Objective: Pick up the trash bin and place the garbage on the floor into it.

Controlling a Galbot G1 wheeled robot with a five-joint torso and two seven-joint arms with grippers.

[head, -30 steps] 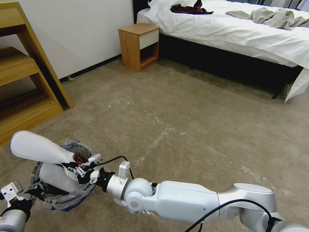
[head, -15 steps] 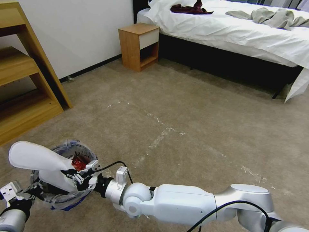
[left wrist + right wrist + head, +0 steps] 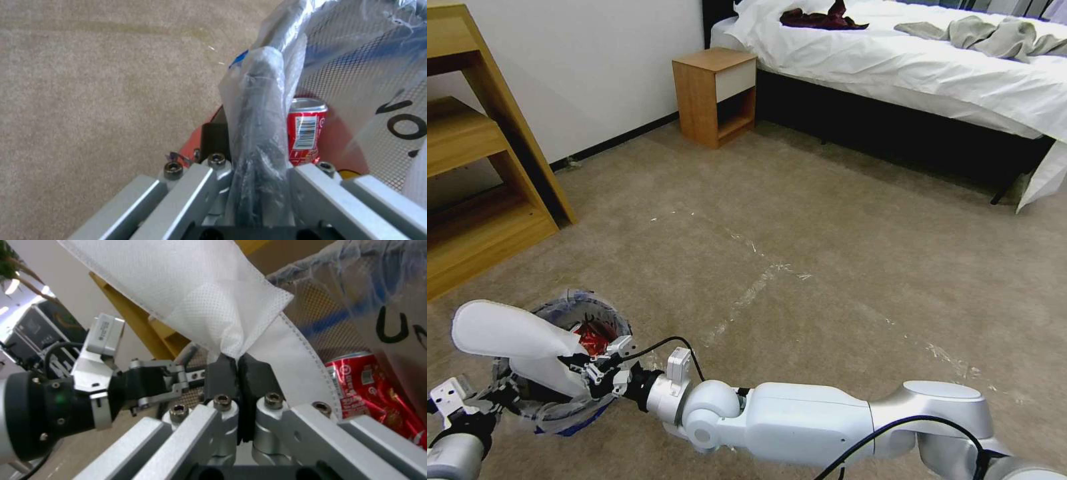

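The trash bin [image 3: 564, 408], lined with a crinkled clear bag, hangs low at my left above the carpeted floor [image 3: 827, 220]. My left gripper [image 3: 494, 399] is shut on its bag-wrapped rim [image 3: 260, 110]. My right gripper [image 3: 585, 371] reaches across over the bin's mouth and is shut on a white insole [image 3: 510, 331], its black pads [image 3: 222, 373] pinching the fabric [image 3: 178, 290]. A second white piece [image 3: 550, 373] lies under it in the bin. A crushed red can [image 3: 591, 339] [image 3: 306, 130] [image 3: 378, 390] lies inside.
A wooden shelf unit [image 3: 474, 167] stands at the left by the wall. A small wooden nightstand [image 3: 715, 93] and a white-sheeted bed [image 3: 927, 73] are at the back. Shiny tape lines [image 3: 754, 287] cross the open carpet ahead.
My right gripper has sunk a little toward the bin with the insole, whose free end now sits lower. The left gripper and bin have barely moved.
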